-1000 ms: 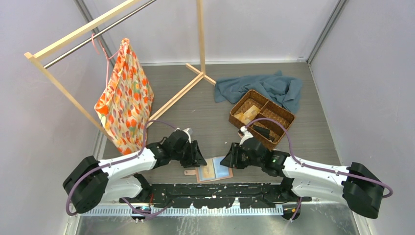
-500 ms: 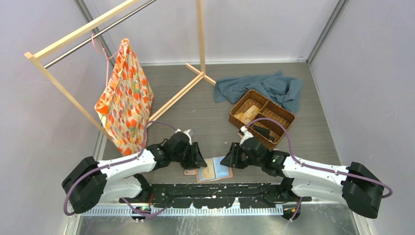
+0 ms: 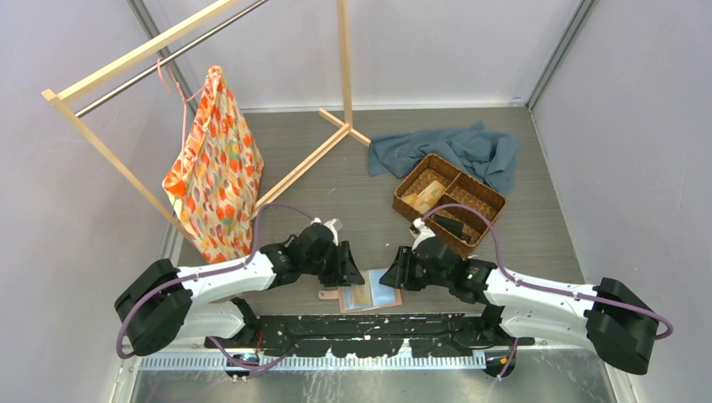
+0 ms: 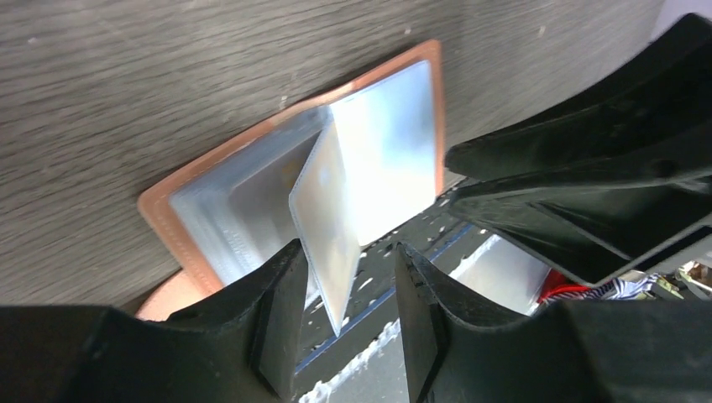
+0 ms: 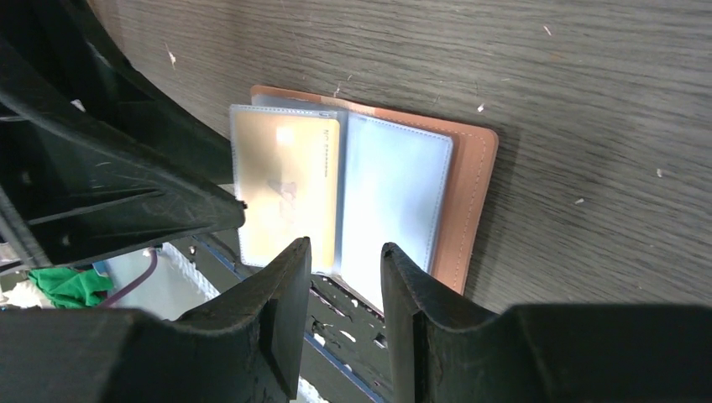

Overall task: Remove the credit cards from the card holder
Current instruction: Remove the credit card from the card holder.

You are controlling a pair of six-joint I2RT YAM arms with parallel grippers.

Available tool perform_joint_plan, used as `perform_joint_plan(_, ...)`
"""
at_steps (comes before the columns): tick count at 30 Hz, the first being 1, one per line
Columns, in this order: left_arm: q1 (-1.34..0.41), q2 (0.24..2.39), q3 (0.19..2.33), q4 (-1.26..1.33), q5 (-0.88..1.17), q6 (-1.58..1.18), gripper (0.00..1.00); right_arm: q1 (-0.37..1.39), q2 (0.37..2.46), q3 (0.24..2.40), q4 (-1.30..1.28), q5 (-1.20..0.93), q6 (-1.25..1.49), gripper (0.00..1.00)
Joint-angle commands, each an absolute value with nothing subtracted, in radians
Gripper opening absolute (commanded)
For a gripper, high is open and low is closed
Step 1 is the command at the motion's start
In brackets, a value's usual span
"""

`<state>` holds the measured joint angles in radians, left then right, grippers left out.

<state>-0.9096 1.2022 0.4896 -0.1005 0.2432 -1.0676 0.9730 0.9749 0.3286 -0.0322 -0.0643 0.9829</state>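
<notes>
Hovering low over the card holder [image 3: 369, 292], spread open flat on the table [image 3: 353, 193] at its near edge. Straddling an upturned clear leaf [image 4: 332, 227] with the left gripper [image 4: 344, 260], fingers parted, seemingly not pinching it, though that is hard to judge. Hanging the right gripper [image 5: 344, 252] just above the fold, fingers apart, gripping nothing. Showing a gold card [image 5: 285, 189] tucked in the half nearer the left gripper.
</notes>
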Motion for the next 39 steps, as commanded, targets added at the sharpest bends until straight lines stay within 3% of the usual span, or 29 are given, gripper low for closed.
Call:
perform_joint_plan(1,-0.92,1.203,0.548,-0.024,0.268,-1.074,0.44,0.967,0.95,0.327,-0.008,-0.046,0.992,0.41)
perform_joint_plan(10,-0.956,1.31,0.609,0.081,0.318,-1.088,0.44,0.963,0.886,0.329,-0.074,-0.004,0.995,0.41)
perform_joint_plan(19,-1.01,1.439,0.694,0.181,0.348,-1.11,0.42,0.955,0.626,0.321,-0.292,0.188,1.011,0.41)
perform_joint_plan(25,-1.011,1.368,0.656,0.116,0.281,-1.117,0.42,0.95,0.583,0.32,-0.32,0.173,1.009,0.41)
perform_joint_plan(32,-0.996,1.218,0.525,0.009,0.205,-1.168,0.41,0.951,0.774,0.329,-0.08,-0.036,0.964,0.34)
perform_joint_plan(39,-0.949,1.089,0.411,-0.029,0.17,-1.198,0.32,0.951,1.102,0.358,0.271,-0.276,0.994,0.31)
